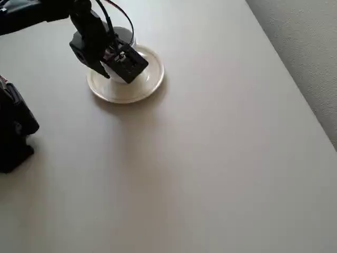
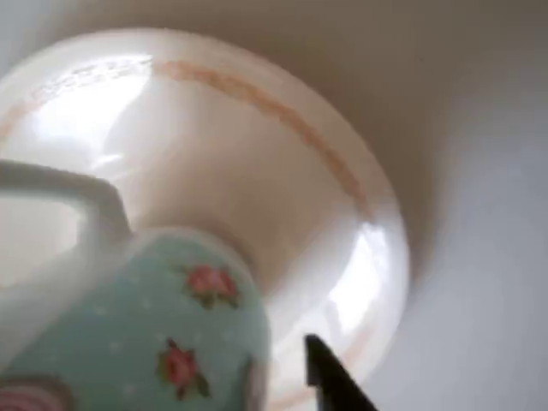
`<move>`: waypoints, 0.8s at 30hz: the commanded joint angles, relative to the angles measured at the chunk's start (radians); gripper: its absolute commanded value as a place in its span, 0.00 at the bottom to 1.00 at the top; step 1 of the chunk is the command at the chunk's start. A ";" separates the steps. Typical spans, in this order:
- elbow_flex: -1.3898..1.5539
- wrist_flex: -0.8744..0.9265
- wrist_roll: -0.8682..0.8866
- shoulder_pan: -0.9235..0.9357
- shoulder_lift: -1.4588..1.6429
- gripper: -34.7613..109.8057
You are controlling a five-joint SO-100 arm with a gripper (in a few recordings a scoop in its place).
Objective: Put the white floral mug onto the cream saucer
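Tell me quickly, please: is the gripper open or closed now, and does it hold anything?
Gripper: over the saucer, right at the mug; open or shut cannot be told, nor any hold.

The arm (image 1: 89,37) is matte black all over, built of blocky, angular segments. Thin dark cables loop over its top just behind the gripper (image 1: 124,60), where small pale metal fittings glint. One black pointed fingertip (image 2: 330,377) shows in the wrist view.
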 commanded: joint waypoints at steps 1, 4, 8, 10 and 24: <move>-0.041 0.040 -0.020 0.031 0.098 0.38; -0.149 0.127 -0.026 0.058 0.166 0.38; -0.371 0.285 -0.021 0.103 0.250 0.37; -0.466 0.347 -0.017 0.138 0.298 0.37; 0.620 -0.077 0.126 0.499 1.121 0.23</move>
